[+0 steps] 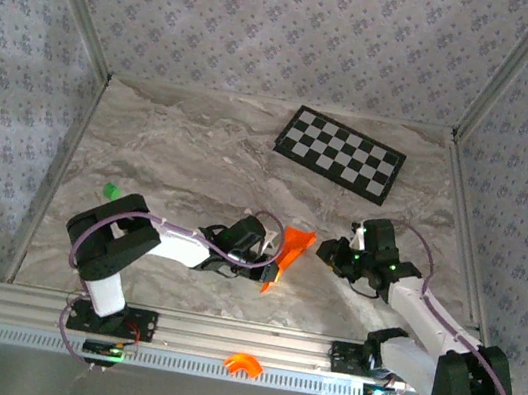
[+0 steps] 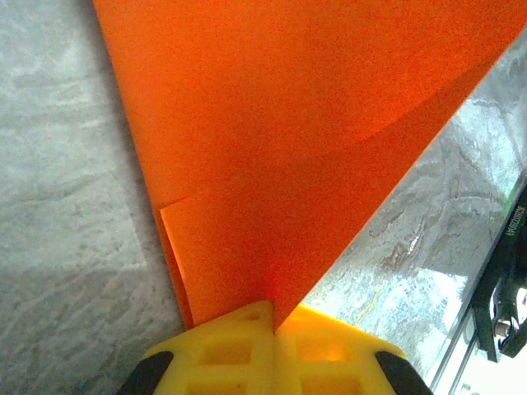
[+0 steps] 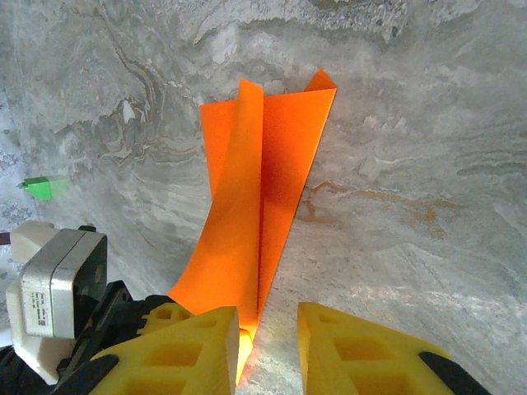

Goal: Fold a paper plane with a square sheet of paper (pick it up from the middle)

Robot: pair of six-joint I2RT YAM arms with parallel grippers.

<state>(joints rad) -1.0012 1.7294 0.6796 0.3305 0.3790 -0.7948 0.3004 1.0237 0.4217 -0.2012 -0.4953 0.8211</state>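
One relation governs the coming move: the square sheet of paper (image 1: 293, 246) sits between the two grippers. It is pinched at its near end by the left gripper (image 2: 273, 325), and its long axis runs away from that grip toward the far side of the table (image 1: 180, 153).

Left gripper: fingers closed on the near tip of the paper.

Right gripper (image 3: 268, 350): fingers parted by a moderate gap, nothing clamped. The paper's lower end lies just beside the finger on the left of the wrist view; cannot tell if it touches.

Nearer arm: the left holds the paper, the right is just beside it.

Paper: bright orange, folded into a long narrow shape with a centre crease. Two flaps splay open, and it rises off the table rather than lying flat.

Judgement: the right gripper must work along that crease.
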